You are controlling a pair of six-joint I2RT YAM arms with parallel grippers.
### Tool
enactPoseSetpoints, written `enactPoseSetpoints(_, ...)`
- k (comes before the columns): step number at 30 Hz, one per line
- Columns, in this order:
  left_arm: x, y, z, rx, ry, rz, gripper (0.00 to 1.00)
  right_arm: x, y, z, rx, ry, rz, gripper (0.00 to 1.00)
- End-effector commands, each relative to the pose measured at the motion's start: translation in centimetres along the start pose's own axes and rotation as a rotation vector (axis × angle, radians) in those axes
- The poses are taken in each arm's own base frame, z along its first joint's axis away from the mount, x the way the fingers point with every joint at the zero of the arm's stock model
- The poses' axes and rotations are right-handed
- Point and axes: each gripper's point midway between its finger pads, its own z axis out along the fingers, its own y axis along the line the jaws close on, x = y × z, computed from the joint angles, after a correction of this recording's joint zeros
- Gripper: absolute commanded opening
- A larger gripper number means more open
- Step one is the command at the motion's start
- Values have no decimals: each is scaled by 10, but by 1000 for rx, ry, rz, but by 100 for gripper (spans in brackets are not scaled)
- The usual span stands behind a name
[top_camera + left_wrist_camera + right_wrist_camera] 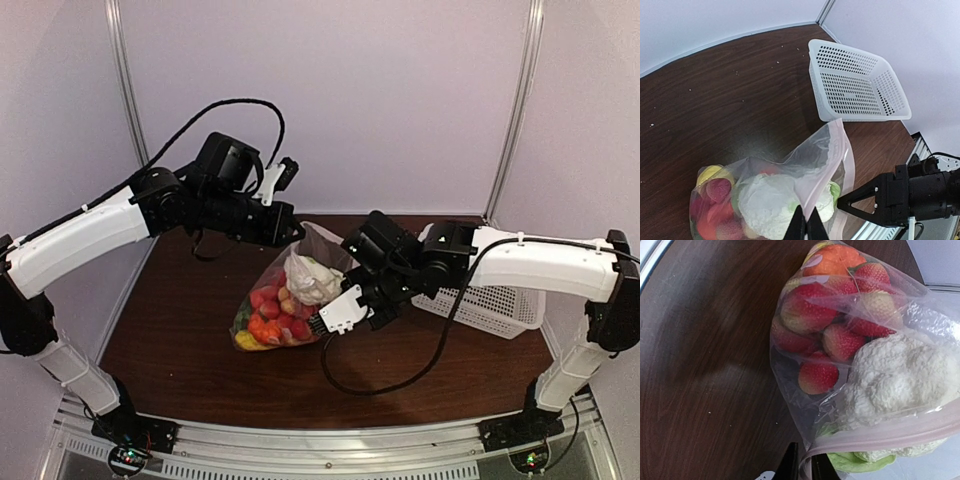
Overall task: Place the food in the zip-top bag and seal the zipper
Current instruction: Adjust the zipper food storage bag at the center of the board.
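Lab-type robot test cell: plain white panel walls (330, 90) w/ alu posts (515, 100) behind left gripper (292, 232). Dark wood-grain table (180, 330) under right gripper (320, 325). Alu rail (330, 440) w/ arm bases (130, 435) nearer than both.

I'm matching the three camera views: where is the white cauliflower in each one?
Top external: cauliflower near picture centre.
Left wrist: cauliflower at bottom centre.
Right wrist: cauliflower right of centre.
Shared landmark: the clear zip-top bag holding it, its pink zipper alongside.

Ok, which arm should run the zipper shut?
Probably right: the right gripper pinches near one end of the zipper, strip stretching ahead; the left gripper anchors the zip-top bag.
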Motion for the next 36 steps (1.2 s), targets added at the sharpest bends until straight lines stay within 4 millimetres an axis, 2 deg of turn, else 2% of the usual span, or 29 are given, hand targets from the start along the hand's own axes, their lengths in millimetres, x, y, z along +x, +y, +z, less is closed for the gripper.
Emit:
enactPoseSetpoints(1,-20,-9,-7,45,-72,23,0,15,-19,-5,126,61,5,12)
enactPoseSetpoints(3,-21,-9,-7,47,-71,22,0,16,-21,-3,145,67,3,24)
enactPoseSetpoints(5,-20,-9,-7,46,-67,22,0,18,-25,-1,175,78,10,26)
enactPoseSetpoints(7,-20,-10,-7,49,-62,22,0,19,-29,-3,196,85,20,26)
enactPoseSetpoints(11,-20,-9,-9,46,-65,23,0,17,-35,-11,210,70,37,15)
enactPoseSetpoints(14,-20,-8,-9,39,-68,45,0,8,-45,-33,201,26,60,0)
enactPoseSetpoints(17,-27,-7,-10,24,-88,90,0,-9,-66,-76,223,-60,93,0)
enactPoseSetpoints(19,-35,-10,-13,29,-108,109,0,-17,-75,-96,231,-113,117,0)
enactPoseSetpoints(20,-41,-14,-16,42,-122,123,5,-22,-77,-100,226,-143,135,0)
enactPoseSetpoints(21,-47,-18,-22,54,-144,139,15,-27,-74,-98,204,-173,146,0)
enactPoseSetpoints(23,-62,-22,-46,49,-207,158,34,-28,-75,-90,175,-163,173,0)
enactPoseSetpoints(25,-71,-22,-80,36,-308,170,50,-22,-88,-89,198,-156,224,0)
enactPoseSetpoints(28,-71,-12,-135,27,-518,153,73,-16,-83,-69,159,-149,266,0)
enactPoseSetpoints(30,-50,-2,-152,36,-570,122,76,-14,-83,-61,131,-141,307,0)
enactPoseSetpoints(33,-1,19,-138,47,-515,37,76,-16,-89,-65,137,-163,333,0)
enactPoseSetpoints(36,37,18,-116,136,-455,18,70,-24,-95,-83,165,-224,337,0)
